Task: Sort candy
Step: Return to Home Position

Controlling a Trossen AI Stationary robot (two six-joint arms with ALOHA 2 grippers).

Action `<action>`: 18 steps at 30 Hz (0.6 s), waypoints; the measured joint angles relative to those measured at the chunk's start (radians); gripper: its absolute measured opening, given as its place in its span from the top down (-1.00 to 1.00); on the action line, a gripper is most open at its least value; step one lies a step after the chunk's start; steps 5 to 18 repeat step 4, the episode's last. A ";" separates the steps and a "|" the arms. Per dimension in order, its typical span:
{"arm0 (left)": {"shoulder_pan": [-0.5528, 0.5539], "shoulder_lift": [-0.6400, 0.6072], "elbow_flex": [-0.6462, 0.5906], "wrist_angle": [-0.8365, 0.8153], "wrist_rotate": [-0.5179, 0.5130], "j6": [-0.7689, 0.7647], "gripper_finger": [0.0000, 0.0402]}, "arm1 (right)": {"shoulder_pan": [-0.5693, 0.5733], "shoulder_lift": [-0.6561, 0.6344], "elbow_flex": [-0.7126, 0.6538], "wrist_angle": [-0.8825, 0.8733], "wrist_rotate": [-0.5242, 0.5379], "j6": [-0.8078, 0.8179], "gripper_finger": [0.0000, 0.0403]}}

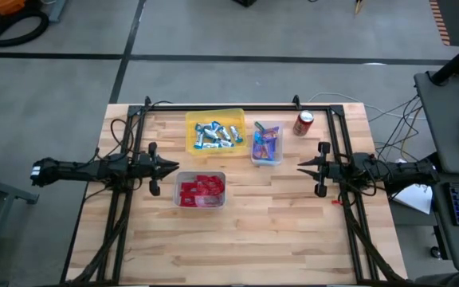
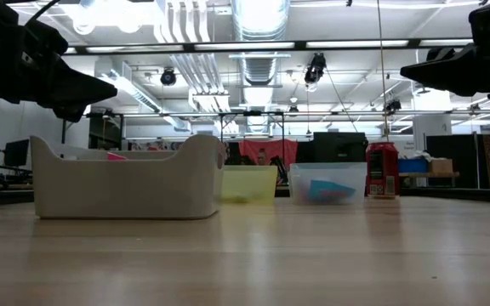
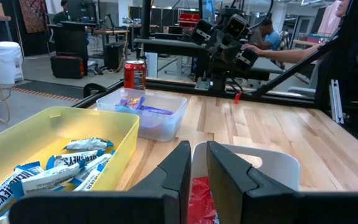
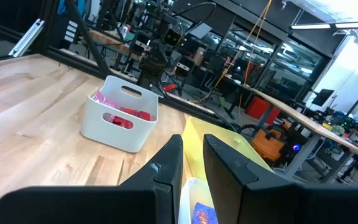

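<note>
The candy lies sorted in three bins. Blue-and-silver mini bars (image 1: pixel 214 134) fill the yellow bin (image 1: pixel 191 119). Pink and purple-blue packets (image 1: pixel 266 143) sit in the clear bin (image 1: pixel 267 161). Red packets (image 1: pixel 201 189) are in the white bin (image 1: pixel 201 174), also seen in the right wrist view (image 4: pixel 120 122). My left gripper (image 1: pixel 175 166) hovers shut above the table, left of the white bin. My right gripper (image 1: pixel 299 167) hovers shut to the right of the clear bin. Both point toward the table's middle and hold nothing.
A red soda can (image 1: pixel 304 123) stands near the far edge, right of the clear bin. A black frame (image 1: pixel 237 106) runs along the far side and both flanks of the wooden table (image 1: pixel 277 231). The near half of the table is bare wood.
</note>
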 joint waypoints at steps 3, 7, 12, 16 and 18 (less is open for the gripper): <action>0.000 0.000 0.000 0.000 0.000 0.000 0.82 | 0.000 0.000 0.000 0.000 0.000 0.000 0.72; 0.000 0.000 0.000 0.000 0.000 0.000 0.82 | 0.000 0.000 0.000 0.000 0.000 0.000 0.72; 0.000 0.000 0.000 0.000 0.000 0.000 0.82 | 0.000 0.000 0.000 0.000 0.000 0.000 0.72; 0.000 0.000 0.000 0.000 0.000 0.000 0.82 | 0.000 0.000 0.000 0.000 0.000 0.000 0.72; 0.000 0.000 0.000 0.000 0.000 0.000 0.82 | 0.000 0.000 0.000 0.000 0.000 0.000 0.72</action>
